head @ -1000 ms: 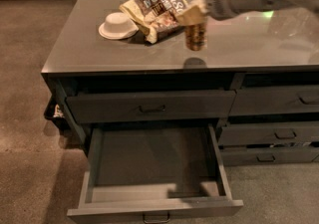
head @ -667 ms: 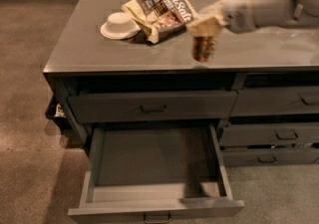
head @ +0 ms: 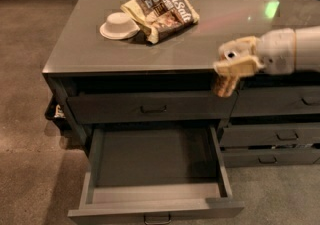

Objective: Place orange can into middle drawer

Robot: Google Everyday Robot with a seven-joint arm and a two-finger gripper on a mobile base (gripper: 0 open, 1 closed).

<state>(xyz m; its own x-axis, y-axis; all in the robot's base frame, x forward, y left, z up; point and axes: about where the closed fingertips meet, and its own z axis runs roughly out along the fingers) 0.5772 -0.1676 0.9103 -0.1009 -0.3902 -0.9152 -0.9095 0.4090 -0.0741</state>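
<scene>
Dark grey counter (head: 90, 54) fills the upper half of the frame, and brown floor lies to its left. From the right edge of the frame the pale arm (head: 295, 49) reaches in. At its end the gripper (head: 232, 69) is closed on the top of the orange can (head: 224, 85), which hangs below it in the air.

One second ago I had the can above the counter, close to the snack bag. Now it has passed the front edge of the counter and is lower in the frame, in front of the face of the top drawer (head: 150, 106). So the can is lifted and carried away from the counter, and I judge that the transport step is almost done.

Below and to the left of the can, the middle drawer (head: 155, 159) stands pulled out, with nothing on its flat bottom. In the picture the can is about above the right wall of this drawer, but I cannot tell how far forward it is. I think I must still bring it a little left and down before I let it go, or it may hit the wall.

Farther away, in the upper centre, the snack bag (head: 162, 11) and the white bowl (head: 119, 24) lie on the counter as before.
</scene>
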